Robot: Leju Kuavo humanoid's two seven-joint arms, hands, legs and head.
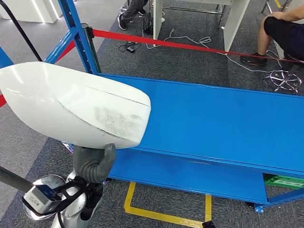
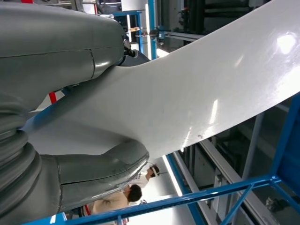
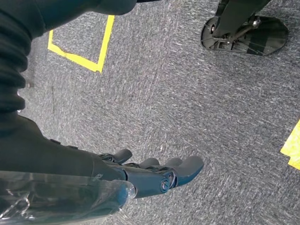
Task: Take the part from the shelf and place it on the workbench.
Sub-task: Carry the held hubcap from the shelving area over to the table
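The robot's left hand [image 1: 94, 163] grips a large white part [image 1: 75, 107] from below, grey thumb curled up against its underside, at about 8 o'clock in the head view. The part, a smooth curved shell with a scuffed grey patch near its blunt end, is held aloft, its tip overhanging the near left corner of the blue tabletop [image 1: 222, 118] without resting on it. From the left wrist, the thumb [image 2: 102, 171] and fingers clamp the glossy part [image 2: 198, 93] on both faces, blue shelf framing [image 2: 198, 197] and two people in the distance beyond. The right hand [image 3: 148, 173] hangs over grey carpet [image 3: 183, 93], dark fingers extended and apart, holding nothing, with yellow floor tape [image 3: 102, 47] at 11 o'clock. A red barrier strap [image 1: 186, 46] crosses behind the tabletop; a seated person's leg [image 1: 265, 38] shows at 2 o'clock. No writing is legible on the part.
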